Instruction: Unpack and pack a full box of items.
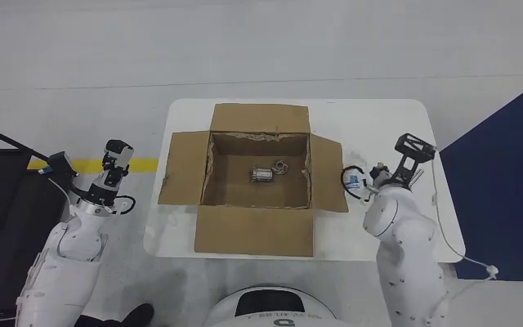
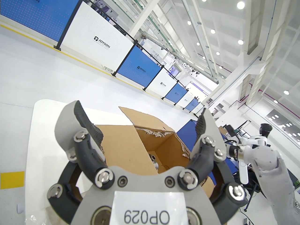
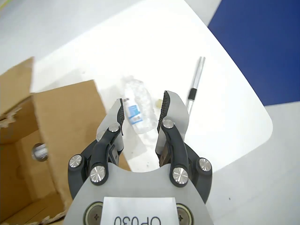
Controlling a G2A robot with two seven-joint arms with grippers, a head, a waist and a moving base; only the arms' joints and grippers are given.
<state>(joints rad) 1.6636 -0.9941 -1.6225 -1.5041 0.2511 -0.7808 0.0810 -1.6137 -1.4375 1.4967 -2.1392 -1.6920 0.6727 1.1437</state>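
Overhead: box (image 1: 255, 178) open mid-table (image 1: 384, 123), metal parts (image 1: 265, 173) on its floor; left gripper (image 1: 118, 155) off the table's left edge, right gripper (image 1: 411, 154) beyond the right flap.

Left wrist: fingers (image 2: 89, 127) spread wide, box flap behind them.

Right wrist: fingers (image 3: 172, 108) apart above clear bottle (image 3: 138, 108), thin rod (image 3: 195, 87) near.
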